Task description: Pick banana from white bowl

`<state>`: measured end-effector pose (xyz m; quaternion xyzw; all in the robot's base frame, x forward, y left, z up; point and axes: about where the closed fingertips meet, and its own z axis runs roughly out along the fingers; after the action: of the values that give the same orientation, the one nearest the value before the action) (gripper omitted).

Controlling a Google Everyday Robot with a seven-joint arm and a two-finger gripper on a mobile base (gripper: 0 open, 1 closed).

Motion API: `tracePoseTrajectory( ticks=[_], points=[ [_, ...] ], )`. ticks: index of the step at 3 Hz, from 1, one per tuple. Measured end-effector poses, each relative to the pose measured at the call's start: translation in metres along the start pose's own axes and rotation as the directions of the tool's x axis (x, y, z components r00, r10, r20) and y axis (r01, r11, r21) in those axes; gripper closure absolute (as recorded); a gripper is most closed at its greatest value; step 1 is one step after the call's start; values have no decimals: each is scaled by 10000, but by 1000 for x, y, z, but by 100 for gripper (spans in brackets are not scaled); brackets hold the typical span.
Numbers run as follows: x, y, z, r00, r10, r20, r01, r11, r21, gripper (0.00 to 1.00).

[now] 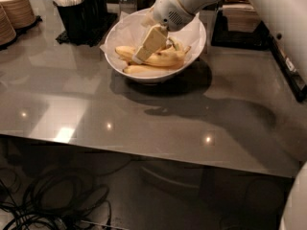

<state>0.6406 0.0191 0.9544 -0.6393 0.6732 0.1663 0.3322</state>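
The white bowl point(201, 40), lined with crinkled white paper, stands at the back middle of the grey table. Several yellow bananas lie in it. The thickest, curved banana point(168, 58) has brown marks and lies across the middle; a paler one point(144, 71) lies in front of it. My gripper point(150, 45) reaches down into the bowl from the upper right. Its beige tip is over the left part of the thick banana, touching or nearly touching it. The white arm hides the bowl's back rim.
Stacked tan paper bowls point(14, 11) stand at the back left. A black holder with white items point(76, 13) is just left of the bowl. A dark tray with a stack point(244, 20) is at the back right. Cables point(48, 205) lie under the table's front edge.
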Motion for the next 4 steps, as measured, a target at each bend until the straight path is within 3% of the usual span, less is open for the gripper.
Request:
tracePoseTrajectory(
  ticks=[2, 3, 4],
  points=[
    [-7, -9, 33, 9998, -171, 100, 175, 9990, -403, 22],
    [-6, -17, 30, 9988, -448, -212, 441, 9984, -340, 20],
    [0, -21, 32, 9961, -684, -548, 659, 9968, -462, 30]
  ],
)
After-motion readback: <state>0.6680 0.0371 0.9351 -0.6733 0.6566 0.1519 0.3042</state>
